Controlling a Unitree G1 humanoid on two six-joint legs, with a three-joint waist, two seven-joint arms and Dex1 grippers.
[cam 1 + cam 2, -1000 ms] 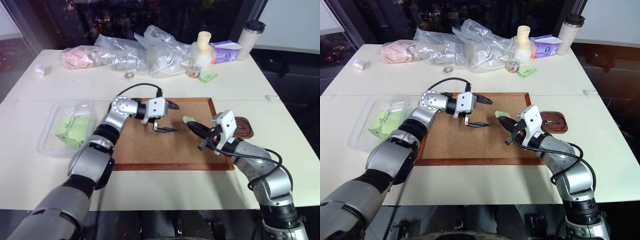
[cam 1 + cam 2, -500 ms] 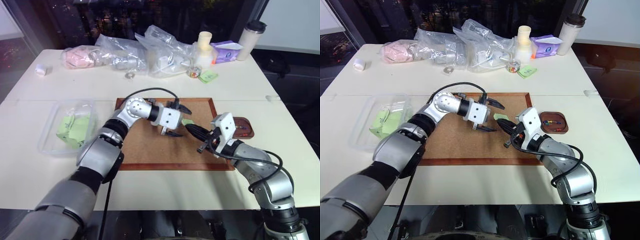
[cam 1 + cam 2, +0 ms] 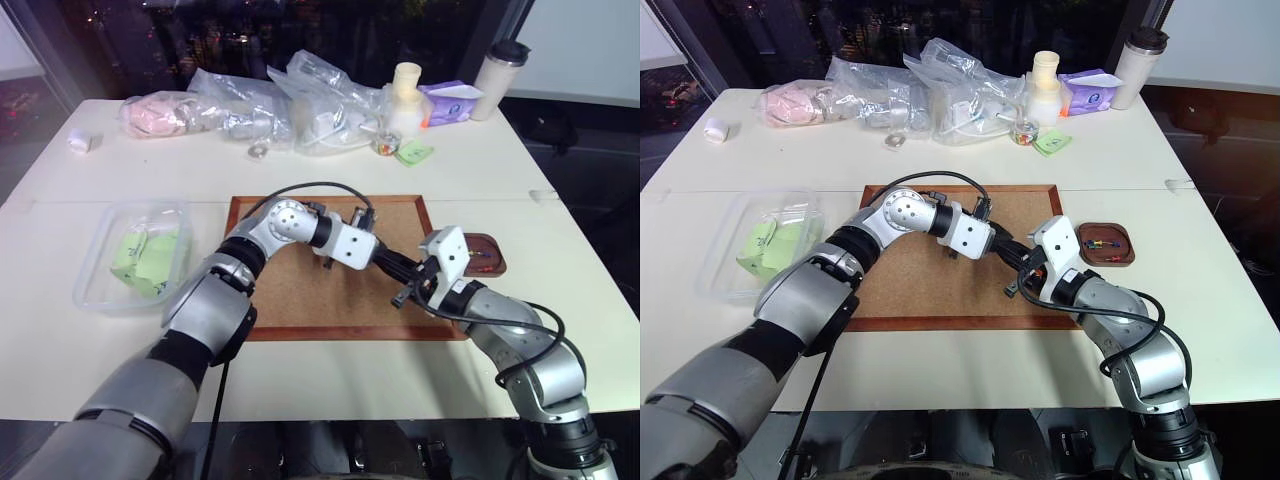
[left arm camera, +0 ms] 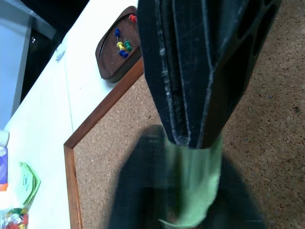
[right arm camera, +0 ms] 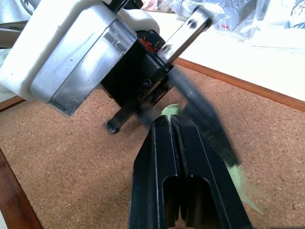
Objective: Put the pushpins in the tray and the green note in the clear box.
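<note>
The left gripper (image 4: 193,143) has its two black fingers still apart, closing on either side of the green note (image 4: 193,191), whose pale green edge pokes out just past the fingertips. In the head view this sits near the centre of the frame, above the cork board (image 3: 300,300). The right gripper (image 5: 169,126) meets it there; its fingers are closed flat against each other, with the same green paper showing beside and behind them in its wrist view, and only the right gripper appears to have hold of the note so far.

The board, framed in reddish wood, lies in the middle of the pale surface (image 3: 330,370). Just off its right edge, at centre right of the frame, is the tray (image 3: 1124,260), with the pushpins (image 4: 123,47) lying inside it: yellow, blue, green and red heads.

At the left of the frame, well apart from the grippers, stands the clear box (image 3: 100,262), with several green papers already in it.

Along the top of the frame lie crumpled plastic bags (image 3: 300,100), a cream bottle (image 3: 407,95), a purple pack (image 3: 452,102) and a tumbler (image 3: 500,80).
</note>
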